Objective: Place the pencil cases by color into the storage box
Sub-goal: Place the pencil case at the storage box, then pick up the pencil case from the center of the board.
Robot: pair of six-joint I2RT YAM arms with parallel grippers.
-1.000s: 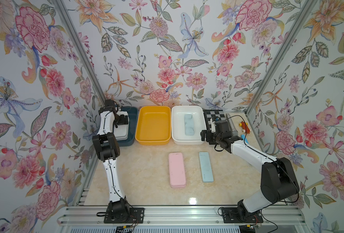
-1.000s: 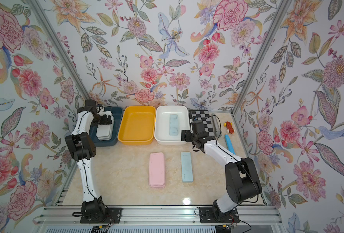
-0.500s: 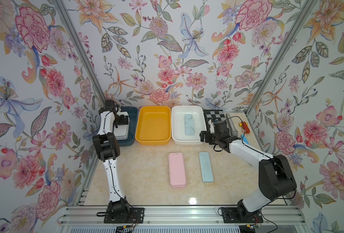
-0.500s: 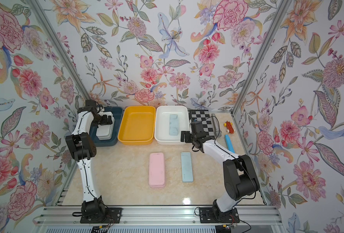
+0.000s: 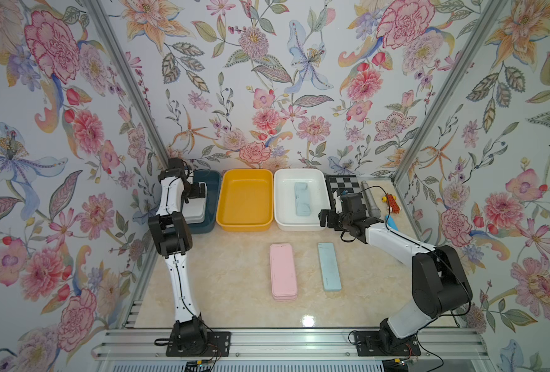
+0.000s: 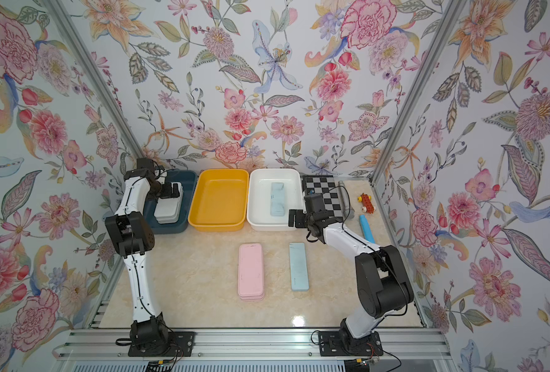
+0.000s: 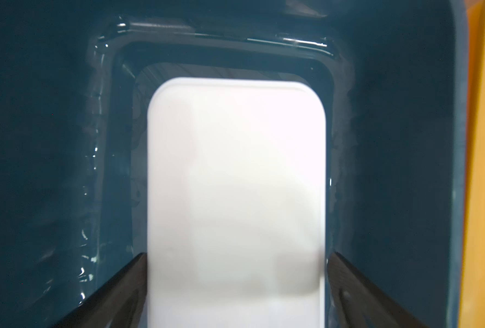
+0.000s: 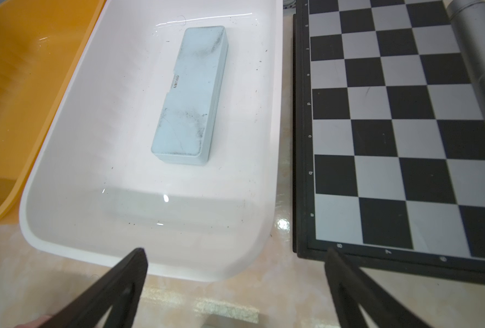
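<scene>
My left gripper (image 5: 198, 193) hangs inside the dark blue storage box (image 5: 215, 180). It is open, its fingers flanking a white pencil case (image 7: 235, 184) that lies on top of a white stack. A thin gap shows at one finger. My right gripper (image 5: 330, 221) is open and empty, low over the table at the near right corner of the white storage box (image 5: 299, 171). A light blue pencil case (image 8: 190, 96) lies in that box. Pink pencil cases (image 5: 283, 272) lie stacked on the table beside another light blue pencil case (image 5: 329, 266). The yellow storage box (image 5: 246, 171) holds nothing.
A black-and-white chessboard (image 5: 344, 190) lies right of the white box, with a grey microphone-like cylinder (image 5: 370, 199) along its right side. A red toy (image 5: 390, 203) and a bright blue stick (image 5: 391, 223) lie near the right wall. Floral walls close in three sides.
My right gripper has barely moved. The left gripper has opened a little and risen slightly, and the top white case has come down onto the stack.
</scene>
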